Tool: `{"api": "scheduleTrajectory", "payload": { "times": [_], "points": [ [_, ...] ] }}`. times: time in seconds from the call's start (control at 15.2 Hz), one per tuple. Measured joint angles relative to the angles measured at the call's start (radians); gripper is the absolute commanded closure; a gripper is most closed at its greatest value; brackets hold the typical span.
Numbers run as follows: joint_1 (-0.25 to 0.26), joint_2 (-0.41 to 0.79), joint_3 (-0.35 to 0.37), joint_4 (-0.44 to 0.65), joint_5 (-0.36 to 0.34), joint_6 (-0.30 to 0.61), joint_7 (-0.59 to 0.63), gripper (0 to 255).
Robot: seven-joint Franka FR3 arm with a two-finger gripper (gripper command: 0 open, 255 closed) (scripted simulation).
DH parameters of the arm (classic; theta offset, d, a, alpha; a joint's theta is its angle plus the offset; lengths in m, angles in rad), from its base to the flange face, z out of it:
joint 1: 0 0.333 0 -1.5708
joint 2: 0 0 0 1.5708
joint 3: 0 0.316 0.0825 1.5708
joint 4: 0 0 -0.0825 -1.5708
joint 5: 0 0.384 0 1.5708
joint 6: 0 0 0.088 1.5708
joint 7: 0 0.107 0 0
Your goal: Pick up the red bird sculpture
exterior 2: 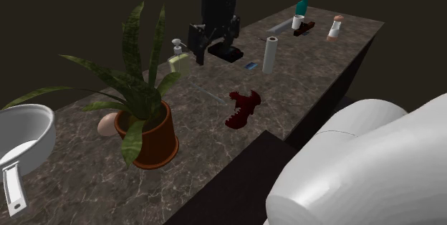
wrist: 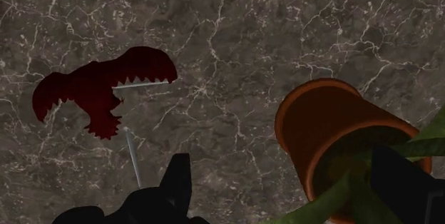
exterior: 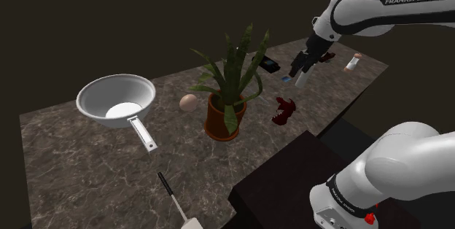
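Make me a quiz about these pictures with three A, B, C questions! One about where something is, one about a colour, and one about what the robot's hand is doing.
1. Where is the bird?
A) in the pan
B) on the counter, apart from the pot
C) between the fingers

2. What colour is the pot?
A) blue
B) white
C) orange-brown

3. How is the gripper?
A) open, holding nothing
B) shut on the bird
C) shut on the pan

Answers:
1 B, since the bird lies on the marbled counter with bare stone between it and the pot.
2 C, since the wrist view shows the pot's orange-brown rim and wall.
3 A, since its fingers stand apart and clasp nothing.
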Motion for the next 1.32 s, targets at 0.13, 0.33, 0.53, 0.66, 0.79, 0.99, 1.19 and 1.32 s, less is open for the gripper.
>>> {"api": "scheduleTrajectory", "payload": {
  "times": [0.13,0.33,0.53,0.66,0.79,0.99,1.19,1.32],
  "points": [
    [-0.002,0.053,-0.034,-0.017,-0.007,0.064,-0.043,0],
    [0.003,0.155,-0.089,-0.016,-0.004,0.157,-0.113,0],
    [0.009,0.252,-0.145,0.000,0.011,0.228,-0.195,0],
    [0.018,0.337,-0.188,0.016,0.040,0.288,-0.264,0],
    [0.033,0.430,-0.224,0.047,0.088,0.337,-0.338,0],
    [0.043,0.555,-0.260,0.090,0.177,0.394,-0.456,0],
    [0.029,0.690,-0.269,0.143,0.296,0.440,-0.594,0],
    [0.005,0.796,-0.247,0.204,0.387,0.459,-0.680,0]
  ]
}}
